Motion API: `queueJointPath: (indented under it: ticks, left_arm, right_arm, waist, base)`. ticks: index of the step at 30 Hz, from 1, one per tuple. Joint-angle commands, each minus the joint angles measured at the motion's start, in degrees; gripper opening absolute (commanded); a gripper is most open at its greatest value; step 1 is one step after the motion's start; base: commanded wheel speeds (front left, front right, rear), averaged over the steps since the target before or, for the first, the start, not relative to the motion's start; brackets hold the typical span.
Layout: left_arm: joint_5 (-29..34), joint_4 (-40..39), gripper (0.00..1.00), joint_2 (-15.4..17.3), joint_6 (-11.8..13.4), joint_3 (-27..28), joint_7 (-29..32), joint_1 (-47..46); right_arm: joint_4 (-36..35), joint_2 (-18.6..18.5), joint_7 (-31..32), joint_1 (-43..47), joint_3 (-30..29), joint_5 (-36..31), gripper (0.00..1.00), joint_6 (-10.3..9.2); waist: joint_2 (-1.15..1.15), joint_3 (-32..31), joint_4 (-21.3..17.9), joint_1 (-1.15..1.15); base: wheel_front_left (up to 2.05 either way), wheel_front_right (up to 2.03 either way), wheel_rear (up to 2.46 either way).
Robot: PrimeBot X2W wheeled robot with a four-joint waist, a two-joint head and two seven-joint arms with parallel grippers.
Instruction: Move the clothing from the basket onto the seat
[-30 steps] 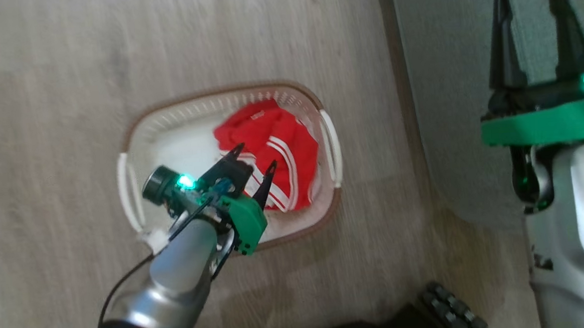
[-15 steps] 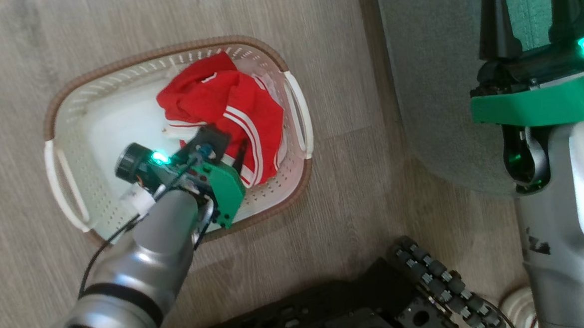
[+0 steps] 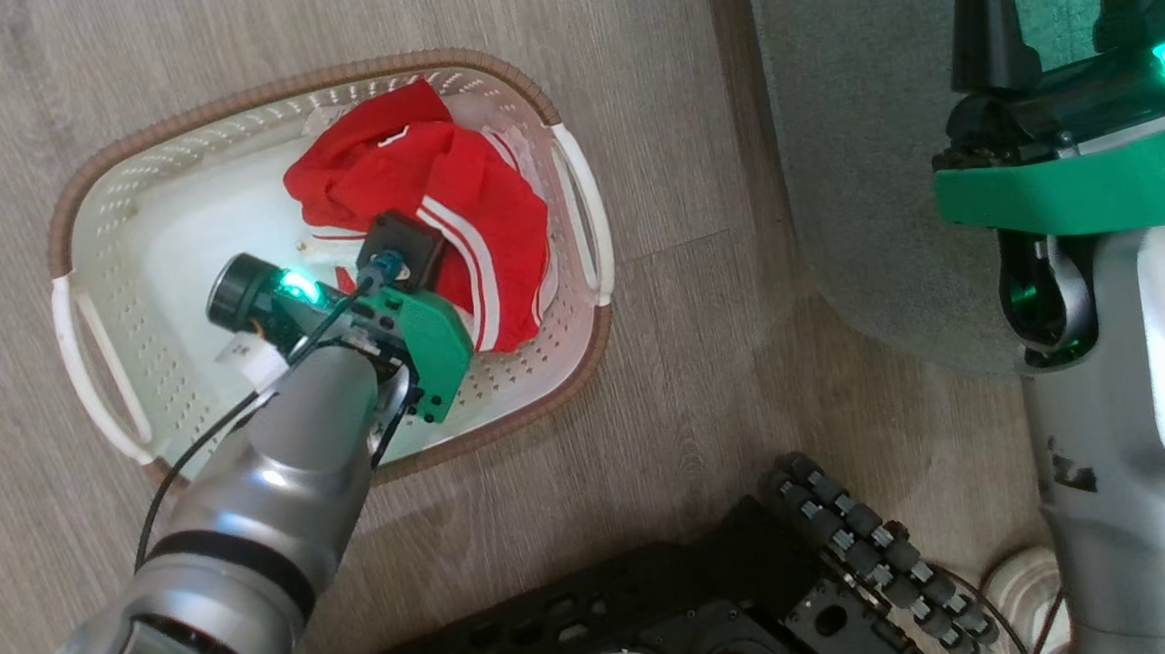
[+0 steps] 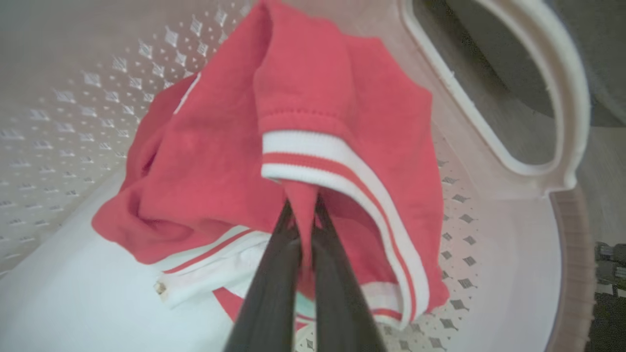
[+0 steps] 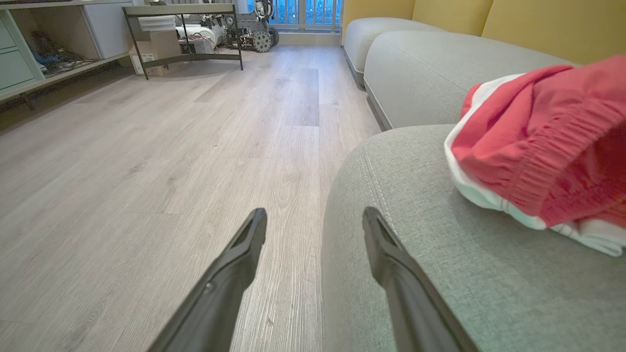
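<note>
Now L hand grips garment in basket; 2nd garment on seat.

A wood floor reaches a metal-framed table.

Domestic living room. Grounds:
- Long sofa: grey-green seat with a stitched seam, yellow back cushions behind the seat.
- Pale wood-look plank floor alongside the seat.
- White laundry basket on that floor just beside the seat, red clothing inside; another red garment on the seat.
- Across the floor from the seat: open shelving unit, dark metal-framed table.
- Past the seat's far end: glazed window, wheeled machine parked below.
</note>
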Motion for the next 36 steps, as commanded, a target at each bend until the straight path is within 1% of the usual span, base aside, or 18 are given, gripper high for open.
queueJointPath:
  ticks: [1,8,12,17,22,28,31,36]
  left_arm:
    - [-0.67,-1.37,0.00,0.11,-0.27,-0.32,-0.70,1.15]
    - [-2.02,-3.88,0.00,0.11,-0.01,-3.05,-1.88,2.10]
    - [-2.73,-5.51,0.00,0.11,0.48,-4.42,-2.39,3.20]
    - [-4.61,-8.81,0.00,0.11,1.14,-4.80,-2.67,4.62]
    - [-5.17,-14.57,0.00,0.11,2.57,-4.24,-2.70,6.75]
    - [-5.48,-20.95,0.00,0.10,3.71,-1.77,-2.71,10.53]
    - [-5.19,-23.65,0.00,0.10,3.89,-0.08,-2.71,12.46]
    - [-5.75,-27.16,0.00,0.10,3.43,2.90,-2.71,14.27]
  right_arm:
    - [-1.63,0.20,-0.36,1.27,0.84,0.41,1.00,-0.02]
    - [-0.31,0.20,-0.36,1.89,0.13,-0.28,1.00,-0.02]
    - [0.99,0.20,-0.36,2.87,-0.14,-0.63,1.00,-0.02]
    - [3.30,0.20,-0.36,4.60,0.00,-1.14,1.00,-0.02]
    - [5.70,0.20,-0.36,7.52,-0.48,-1.64,1.00,-0.02]
    - [8.70,0.20,-0.36,12.07,-0.66,-2.81,1.00,-0.02]
    - [10.12,0.20,-0.36,14.36,-0.80,-3.24,1.00,-0.02]
    - [12.20,0.20,-0.36,18.83,-0.58,-3.45,1.00,-0.02]
  waist:
    - [0.00,-0.43,0.04,0.00]
    - [0.00,-4.34,1.11,0.00]
    - [0.00,-8.66,2.20,0.00]
    - [0.00,-15.71,3.94,0.00]
    - [0.00,-23.70,6.07,0.00]
    - [0.00,-33.80,7.98,0.00]
    - [0.00,-38.73,8.65,0.00]
    - [0.00,-45.60,10.12,0.00]
  base:
    - [0.00,0.00,0.00]
    - [0.00,0.00,0.00]
    - [0.00,0.00,0.00]
    - [0.00,0.00,0.00]
    - [0.00,0.00,0.00]
    - [0.00,0.00,0.00]
    - [0.00,0.00,0.00]
    - [0.00,0.00,0.00]
